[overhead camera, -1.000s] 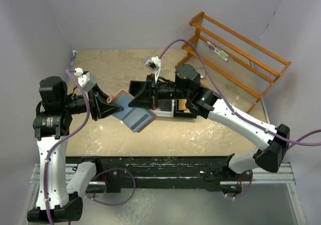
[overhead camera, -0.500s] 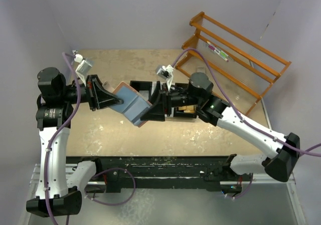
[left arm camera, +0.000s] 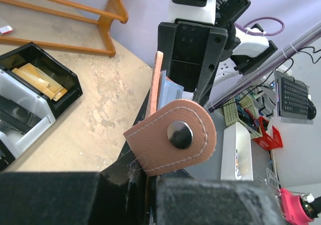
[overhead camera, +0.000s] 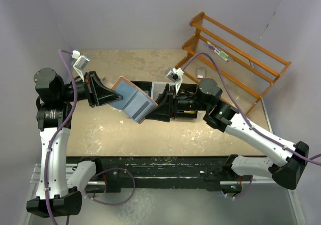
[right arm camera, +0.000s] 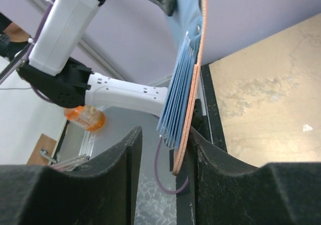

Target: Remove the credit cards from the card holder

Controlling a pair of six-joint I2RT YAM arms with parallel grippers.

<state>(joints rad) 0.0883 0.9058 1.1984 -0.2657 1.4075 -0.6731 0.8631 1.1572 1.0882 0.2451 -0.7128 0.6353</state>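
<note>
The card holder (overhead camera: 131, 101), reddish-brown with a light blue lining, hangs spread open above the table between both arms. My left gripper (overhead camera: 111, 97) is shut on its left end. In the left wrist view the snap tab (left arm camera: 175, 140) sticks out just above the fingers (left arm camera: 210, 200). My right gripper (overhead camera: 159, 109) is open at the holder's right edge. In the right wrist view the blue pocket layers (right arm camera: 181, 97) hang between the spread fingers, nearer the right one. One small pale card (overhead camera: 200, 73) lies on the table by the rack. I cannot tell whether the pockets hold credit cards.
A black tray (overhead camera: 186, 116) with tan paper pieces sits under my right wrist, with a clear bin (left arm camera: 22, 117) next to it. An orange wooden rack (overhead camera: 235, 59) stands at the back right. Purple walls close in the back and sides.
My left gripper closed on the card holder's left end and rose a little. My right gripper let go, opened and slid back to the holder's right edge.
</note>
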